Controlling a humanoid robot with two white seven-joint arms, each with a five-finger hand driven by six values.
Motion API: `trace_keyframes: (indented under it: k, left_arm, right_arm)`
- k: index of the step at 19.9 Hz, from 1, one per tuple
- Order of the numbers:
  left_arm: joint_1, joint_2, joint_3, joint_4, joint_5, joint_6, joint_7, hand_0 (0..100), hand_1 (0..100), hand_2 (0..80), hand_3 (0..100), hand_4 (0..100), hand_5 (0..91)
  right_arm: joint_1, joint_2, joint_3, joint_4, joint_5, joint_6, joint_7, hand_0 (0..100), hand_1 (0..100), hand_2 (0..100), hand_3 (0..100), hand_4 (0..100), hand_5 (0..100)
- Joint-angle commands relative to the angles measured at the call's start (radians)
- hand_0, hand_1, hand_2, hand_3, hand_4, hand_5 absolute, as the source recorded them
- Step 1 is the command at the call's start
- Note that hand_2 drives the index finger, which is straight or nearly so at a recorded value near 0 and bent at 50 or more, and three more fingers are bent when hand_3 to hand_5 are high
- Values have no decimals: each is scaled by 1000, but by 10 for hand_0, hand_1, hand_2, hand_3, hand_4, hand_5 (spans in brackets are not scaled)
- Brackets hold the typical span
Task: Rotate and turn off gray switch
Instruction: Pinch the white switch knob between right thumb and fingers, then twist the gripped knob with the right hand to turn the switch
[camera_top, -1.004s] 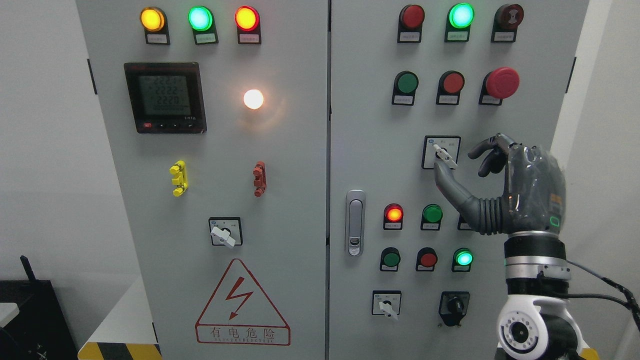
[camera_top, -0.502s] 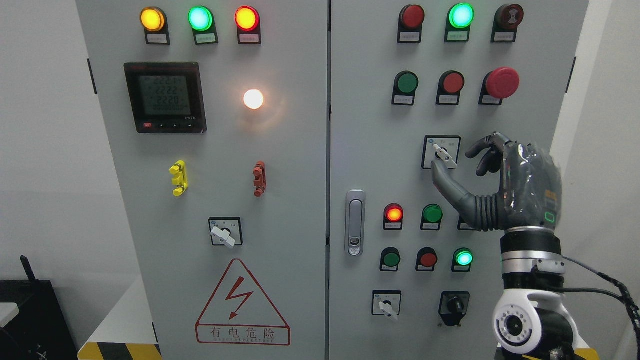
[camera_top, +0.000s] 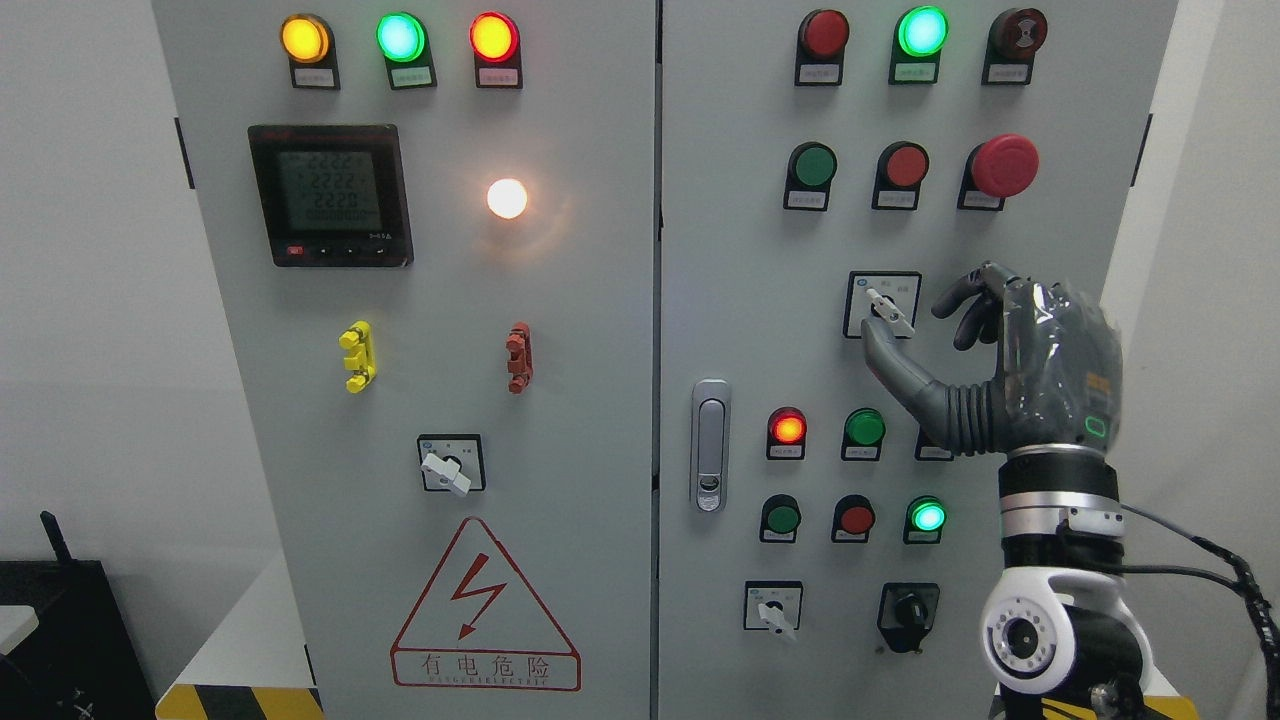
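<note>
The cabinet's left door (camera_top: 560, 420) is showing flat matte gray painted metal, with a glossy black meter (camera_top: 330, 195) glowing behind its screen, 3 domed lit lamps above it, and a small white-handled rotary switch (camera_top: 447, 470) sitting low on the panel.

Right of the center seam, a brushed metal door latch (camera_top: 710, 445) is catching the light.

Further right, the gray switch (camera_top: 888, 308) is sitting in its black-framed square plate at mid-height on the right door, its slim pale lever slanting from upper left to lower right. It is not looking turned yet, so the rotation seems wholly left to do.

The right hand (camera_top: 1040, 370) is hovering just beside it, dark gray with ribbed, rubbery knuckle joints and a shiny film over the back of the palm. Its thumb is reaching up to the plate's lower edge, close under the lever, while the curled fingers (camera_top: 965, 300) are staying clear to the right: spread apart, gripping nothing. Actual contact I cannot tell.

The left hand is not showing anywhere.
</note>
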Motion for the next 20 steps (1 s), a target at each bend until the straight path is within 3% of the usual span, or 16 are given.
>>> trace_keyframes:
  k: [1,16,20]
  left_arm:
    - [0,0,-2,14,0,-1,0,120,389,0,0,0,0]
    - [0,0,-2,14,0,-1,-1,120,389,0,0,0,0]
    - [0,0,-2,14,0,-1,0,120,389,0,0,0,0]
  right_arm:
    - [-12,0,37,24,5,3,0,26,382,591,831,806,985]
    - [-21,0,49,41,21,5,0,28,399,613,844,804,987]
    - [-24,0,47,44,21,5,-1,68,398,622,844,802,987]
